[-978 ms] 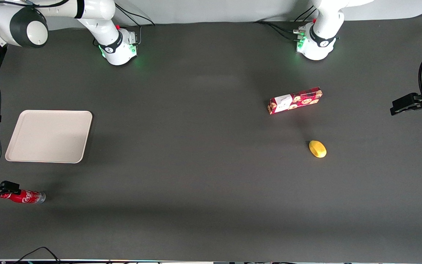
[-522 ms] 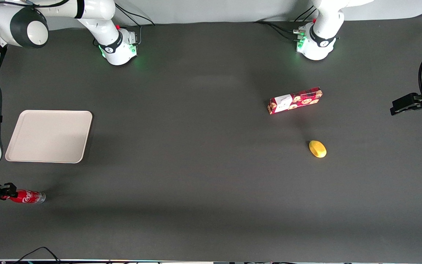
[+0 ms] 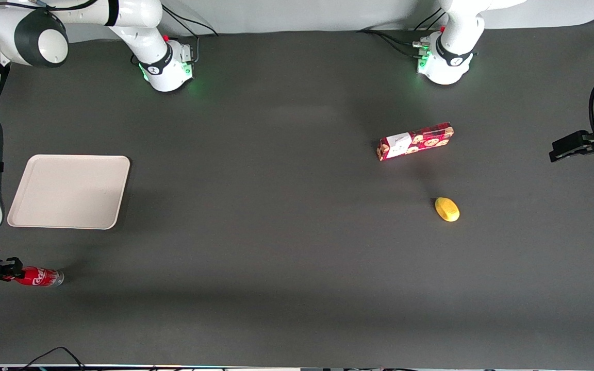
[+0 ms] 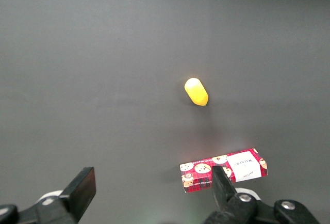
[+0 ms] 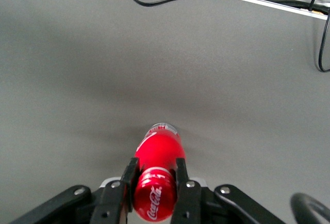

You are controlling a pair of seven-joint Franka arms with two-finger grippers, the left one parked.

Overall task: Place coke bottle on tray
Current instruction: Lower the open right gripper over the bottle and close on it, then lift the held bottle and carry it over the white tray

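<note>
coke bottle [image 3: 39, 276], small and slim, glossy red with white script and a silvery base, standing upright on the bench [image 3: 286, 247] at the working arm's end, nearer the front camera than the tray [image 3: 70, 191] and just apart from it. the hand [image 3: 9, 270] sits at the bottle's cap end; in the wrist view its two black fingers [image 5: 129, 178] press against either side of the red body [image 5: 155, 182], so the hand appears clamped on the bottle, which does not look lifted yet. tray: flat, matt beige rectangle with rounded corners and a low raised rim, nothing on it. bench: dark grey, matt, faintly textured mat. toward the parked arm's end, well apart, lie a red cookie-print box [image 3: 415, 141] and a smooth yellow oval object [image 3: 447, 209].

likely risks: the round, slick body gripped near one end may pivot or slip between the fingers on lifting; if it topples on release, it may roll across the tray and over the shallow rim.
</note>
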